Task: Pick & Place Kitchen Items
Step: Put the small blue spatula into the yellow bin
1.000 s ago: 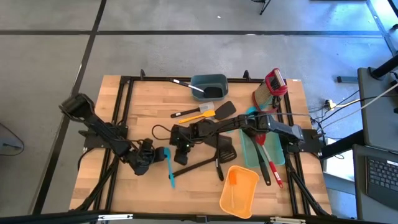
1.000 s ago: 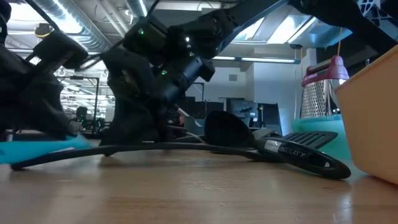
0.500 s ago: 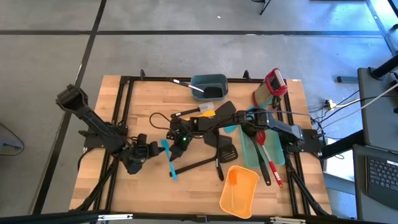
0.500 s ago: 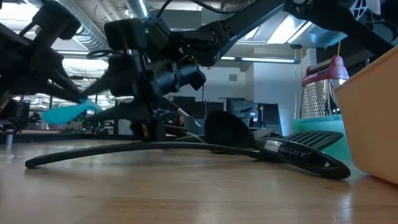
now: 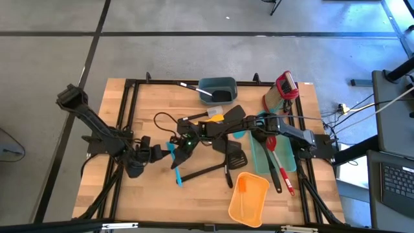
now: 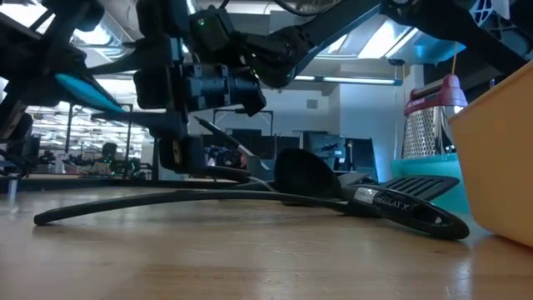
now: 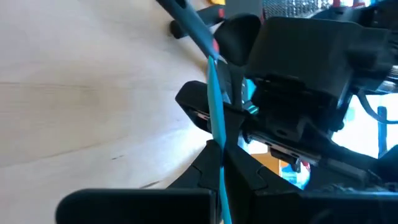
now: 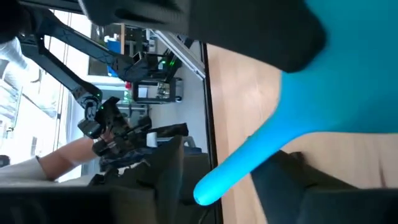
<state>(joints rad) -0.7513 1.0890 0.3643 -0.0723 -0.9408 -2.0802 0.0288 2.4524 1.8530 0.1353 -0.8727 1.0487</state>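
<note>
From above, a teal spatula (image 5: 174,159) is being held by the left gripper (image 5: 155,153), clamped together on its head near the middle of the bench (image 5: 155,103). The right gripper (image 5: 184,144) is being kept just beside the spatula's handle, with its fingers apart. Black turners (image 5: 228,155) and an orange bin (image 5: 249,198) are lying nearby.

At bench height, the teal spatula (image 6: 87,90) is being carried tilted, clear of the wood, above a long black utensil (image 6: 191,198).

In the left wrist view, the teal head, seen edge-on, is being pinched between dark fingers.

In the right wrist view, the teal head (image 8: 323,99) is being shown close before the camera.
</note>
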